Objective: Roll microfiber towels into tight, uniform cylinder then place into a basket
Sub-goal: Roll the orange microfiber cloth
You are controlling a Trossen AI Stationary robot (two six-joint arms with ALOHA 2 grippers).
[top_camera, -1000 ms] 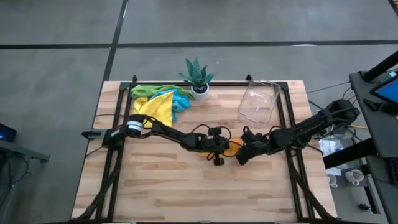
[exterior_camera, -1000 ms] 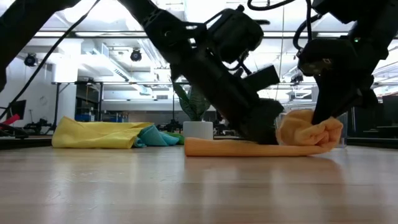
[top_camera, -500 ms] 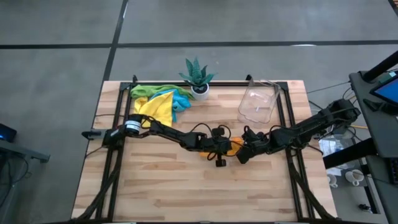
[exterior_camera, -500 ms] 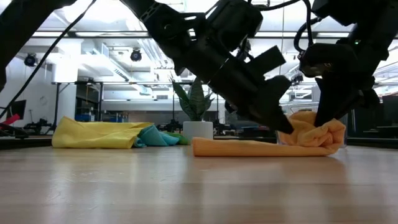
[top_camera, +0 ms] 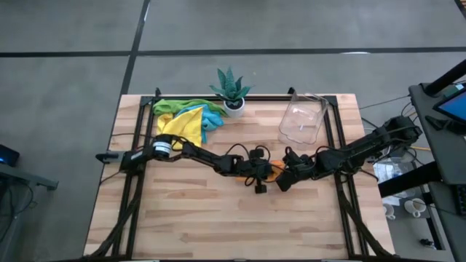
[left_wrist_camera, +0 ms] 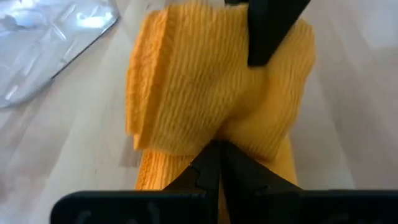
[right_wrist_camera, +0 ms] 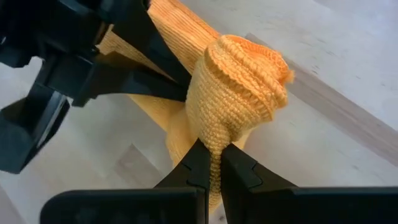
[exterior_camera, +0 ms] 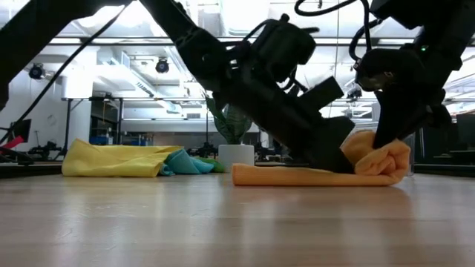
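Okay, I'm treating the orange towel (exterior_camera: 312, 176), lying mid-bench half rolled, as light, limp and springy: right pincer (right_wrist_camera: 210, 163) is pinching the rolled end, left pincer (left_wrist_camera: 214, 163) is pressing clenched beside it, so I'm gripping at the roll.

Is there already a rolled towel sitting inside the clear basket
No, the clear basket holds nothing in the high view; the orange towel lies on the table.
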